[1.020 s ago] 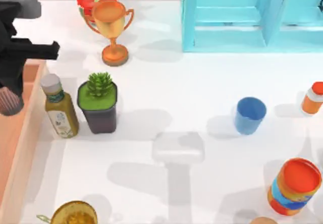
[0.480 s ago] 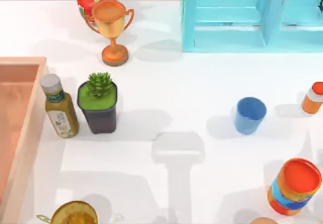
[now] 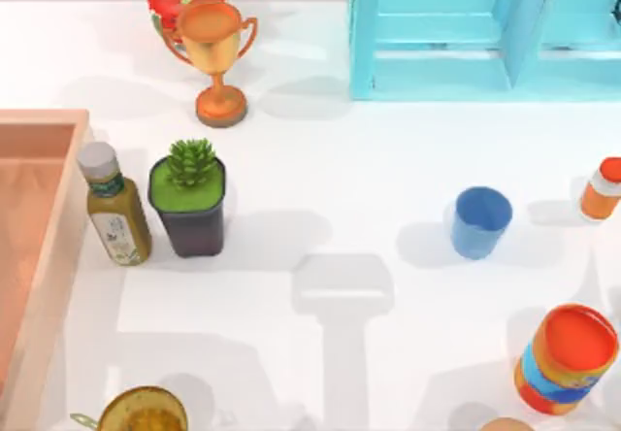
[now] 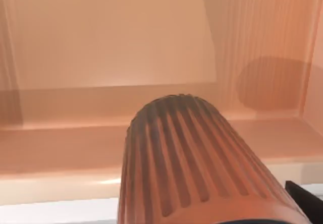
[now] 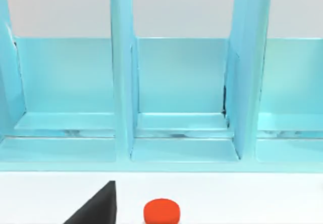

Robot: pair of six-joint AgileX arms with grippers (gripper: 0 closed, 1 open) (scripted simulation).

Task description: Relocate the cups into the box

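A dark reddish-brown ribbed cup (image 4: pixel 197 163) sits close under the left wrist camera, over the floor of the pale salmon-tan box (image 4: pixel 101 42). My left gripper (image 4: pixel 202 211) is shut on this cup, and one black finger (image 4: pixel 304 198) shows beside it. In the top view the box (image 3: pixel 60 256) lies along the left edge. The light blue cup (image 3: pixel 480 220) stands upright on the white table right of centre, with nothing touching it. One black finger (image 5: pixel 98 206) of my right gripper points at the turquoise cabinet (image 5: pixel 176 98).
Beside the box's right wall stand an olive bottle (image 3: pixel 114 208) and a potted succulent (image 3: pixel 189 198). A gold trophy (image 3: pixel 215 57) stands at the back and an orange-lidded can (image 3: pixel 565 358) at the front right. A small orange bottle (image 3: pixel 602 188) sits at the right edge.
A second ago my left arm hung over the box's far corner in the top view with the brown cup. It has since moved left out of that view, cup included. The blue cup stays put.
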